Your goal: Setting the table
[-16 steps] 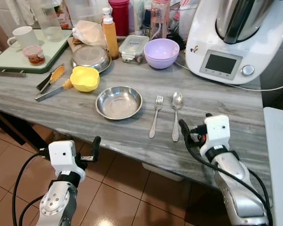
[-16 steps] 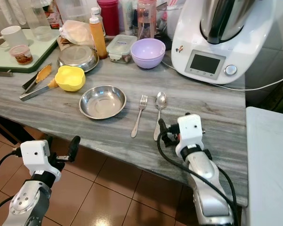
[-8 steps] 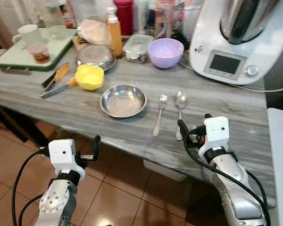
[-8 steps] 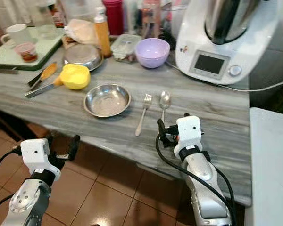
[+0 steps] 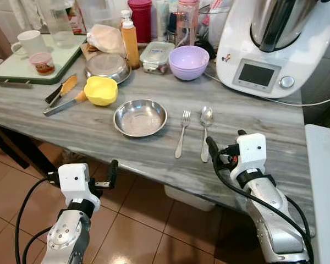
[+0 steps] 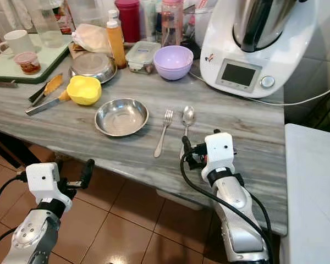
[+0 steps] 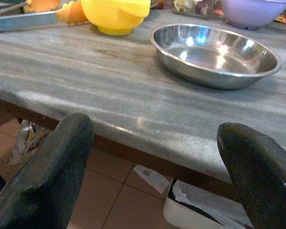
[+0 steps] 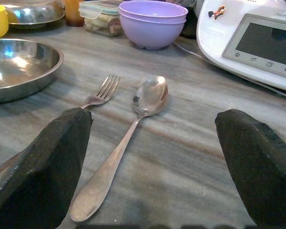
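The right claw (image 5: 217, 154) hovers low over the near edge of the grey counter (image 5: 264, 124), its two black fingers (image 8: 43, 167) spread wide apart and holding nothing. Just beyond it, at about 11 o'clock, lies the spoon (image 5: 205, 132), handle toward the claw and bowl pointing away; in the right wrist view the spoon handle (image 8: 109, 167) runs up between the parted fingers. The fork (image 5: 181, 133) lies just beside the spoon on its 9 o'clock side, tines away from the robot, roughly parallel to it and not touching it. Further toward 9 o'clock sits the steel dish (image 5: 139, 117), apart from the fork.

The left claw (image 5: 111, 173) hangs just in front of the counter's front edge, over the brown floor tiles (image 5: 137, 220), its fingers (image 7: 52, 167) likewise spread apart and empty. From it the steel dish lies at roughly 1 o'clock, on the counter.

Beyond the dish, at its 10 o'clock, are a yellow bowl (image 5: 100, 91) and tongs (image 5: 60, 104). Farther back stand a second steel bowl (image 5: 105, 67), an orange squeeze bottle (image 5: 128, 41), a lidded container (image 5: 155, 56) and a purple bowl (image 5: 188, 61). At 12 o'clock from the right claw, a large white kitchen machine (image 5: 269, 47) stands at the back of the counter. At the far left, a green tray (image 5: 22, 69) carries a white mug (image 5: 27, 42).
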Controlling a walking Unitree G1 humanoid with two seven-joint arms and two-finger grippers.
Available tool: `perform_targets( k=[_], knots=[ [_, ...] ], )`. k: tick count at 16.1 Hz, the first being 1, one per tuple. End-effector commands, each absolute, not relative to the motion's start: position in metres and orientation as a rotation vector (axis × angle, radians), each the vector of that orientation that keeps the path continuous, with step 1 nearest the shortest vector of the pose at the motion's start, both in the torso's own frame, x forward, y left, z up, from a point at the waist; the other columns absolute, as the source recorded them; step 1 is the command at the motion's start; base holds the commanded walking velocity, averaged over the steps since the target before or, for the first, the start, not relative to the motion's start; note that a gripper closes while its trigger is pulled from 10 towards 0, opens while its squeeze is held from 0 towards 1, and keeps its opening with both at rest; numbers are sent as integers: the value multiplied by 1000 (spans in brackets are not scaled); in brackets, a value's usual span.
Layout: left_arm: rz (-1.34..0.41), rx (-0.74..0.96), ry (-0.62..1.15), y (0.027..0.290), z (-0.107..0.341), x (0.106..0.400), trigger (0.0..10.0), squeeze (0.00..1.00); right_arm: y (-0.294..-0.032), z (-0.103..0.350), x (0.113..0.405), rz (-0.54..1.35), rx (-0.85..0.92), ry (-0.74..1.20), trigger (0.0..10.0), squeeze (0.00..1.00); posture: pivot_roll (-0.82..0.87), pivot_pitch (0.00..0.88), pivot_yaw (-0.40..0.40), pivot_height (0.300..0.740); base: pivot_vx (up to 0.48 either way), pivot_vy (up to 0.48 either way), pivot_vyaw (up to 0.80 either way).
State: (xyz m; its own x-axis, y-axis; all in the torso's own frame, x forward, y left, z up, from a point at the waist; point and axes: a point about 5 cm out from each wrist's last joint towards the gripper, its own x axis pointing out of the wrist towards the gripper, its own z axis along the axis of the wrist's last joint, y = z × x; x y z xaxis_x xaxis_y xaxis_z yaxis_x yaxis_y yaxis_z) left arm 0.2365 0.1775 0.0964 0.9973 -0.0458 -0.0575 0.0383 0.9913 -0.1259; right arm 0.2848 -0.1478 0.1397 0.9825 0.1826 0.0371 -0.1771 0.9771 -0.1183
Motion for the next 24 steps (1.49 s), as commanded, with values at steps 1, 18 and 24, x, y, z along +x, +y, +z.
perform_targets(
  k=[1, 18, 24],
  knots=[
    [-26, -111, 79, 180, 94, 235, 10000, 0, -146, 138, 285, 179, -108, -39, 10000, 0, -142, 104, 50, 740, -266, 0, 0],
    [-31, -95, 86, 181, 93, 237, 10000, 0, -145, 139, 292, 171, -91, -42, 10000, 0, -131, 97, 51, 740, -197, 0, 0],
    [-35, -96, 87, 180, 93, 239, 10000, 0, -145, 140, 294, 164, -93, -50, 10000, 0, -135, 90, 53, 740, -196, 0, 0]
  ],
)
